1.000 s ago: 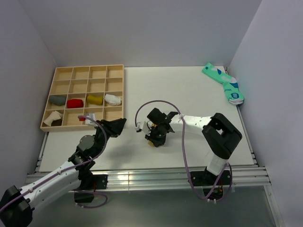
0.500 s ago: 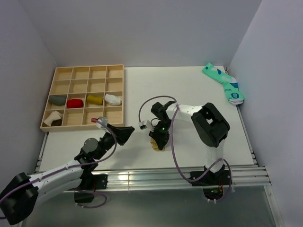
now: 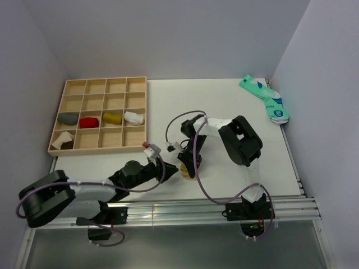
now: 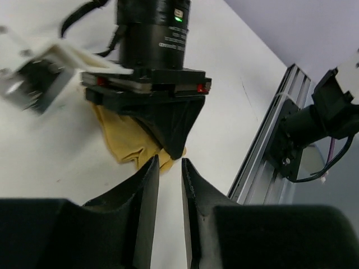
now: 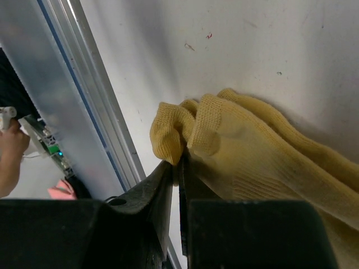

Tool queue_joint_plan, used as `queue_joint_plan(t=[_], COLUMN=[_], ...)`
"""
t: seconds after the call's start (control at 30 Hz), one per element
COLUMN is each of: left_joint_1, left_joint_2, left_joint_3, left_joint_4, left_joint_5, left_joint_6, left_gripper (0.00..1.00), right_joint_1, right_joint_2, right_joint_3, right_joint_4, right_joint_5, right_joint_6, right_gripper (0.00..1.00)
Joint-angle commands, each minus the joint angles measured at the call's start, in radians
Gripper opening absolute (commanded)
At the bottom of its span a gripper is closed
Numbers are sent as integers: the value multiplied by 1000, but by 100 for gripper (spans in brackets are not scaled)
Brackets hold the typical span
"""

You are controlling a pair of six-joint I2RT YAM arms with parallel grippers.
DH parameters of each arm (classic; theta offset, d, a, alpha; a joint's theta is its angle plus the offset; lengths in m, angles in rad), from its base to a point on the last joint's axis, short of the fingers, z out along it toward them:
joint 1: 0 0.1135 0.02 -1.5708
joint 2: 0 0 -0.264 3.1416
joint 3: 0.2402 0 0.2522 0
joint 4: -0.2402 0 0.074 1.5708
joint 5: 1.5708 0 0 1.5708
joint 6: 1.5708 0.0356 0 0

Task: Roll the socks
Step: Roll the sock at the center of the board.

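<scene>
Mustard-yellow knit sock (image 5: 252, 162), crumpled at one end

No writing can be read in any view.

A line of tiny pale print runs round the black motor housing (image 4: 152, 33) in the left wrist view, just below a green light (image 4: 179, 18), but it is too small and blurred to read. The teal socks (image 3: 265, 100) carry blue-and-white marks, too small to tell whether they hold letters.

sock (image 3: 185, 173) under right hand (image 3: 189, 166), tray (image 3: 95, 149) behind-left
</scene>
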Motion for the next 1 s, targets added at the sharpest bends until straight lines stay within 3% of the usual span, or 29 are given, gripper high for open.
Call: queue_joint_plan(t=[0.0, 0.33, 0.97], left_joint_1=[-31, -47, -13], left_joint_2=[123, 413, 628], left_joint_3=[99, 231, 211], left_joint_4=[73, 189, 421], left_joint_5=[66, 134, 239], left_joint_6=[69, 91, 8], left_gripper=[28, 29, 31], right_joint_1=[-11, -28, -55], right_joint_2=[30, 55, 64], right_joint_3=[48, 45, 68], right_joint_4=[-90, -117, -153], right_joint_5=[-34, -45, -63], right_joint_6=[-42, -58, -71], right_gripper=[13, 13, 12])
